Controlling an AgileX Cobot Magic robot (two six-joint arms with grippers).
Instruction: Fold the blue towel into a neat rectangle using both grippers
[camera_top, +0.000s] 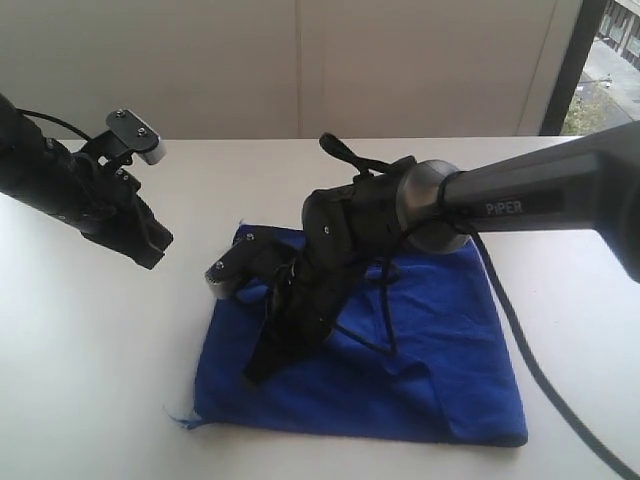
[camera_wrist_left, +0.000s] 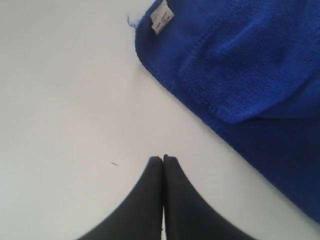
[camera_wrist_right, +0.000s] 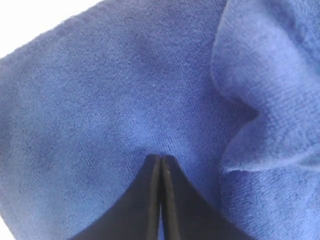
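Blue towel (camera_top: 430, 350) folded, top layer rumpled, edges uneven; left claw (camera_wrist_left: 163, 159), right claw (camera_wrist_right: 160, 158) both closed, empty; neatening likely remains.

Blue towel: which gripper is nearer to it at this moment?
Right. The right gripper is shut directly over the blue towel, tips at or close to the cloth. The left gripper, also shut, hangs over the table off the towel's edge, clear of it.

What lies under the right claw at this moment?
Under the shut right claw lies the blue towel. The table beneath the towel is covered at that place, so it cannot be seen there.
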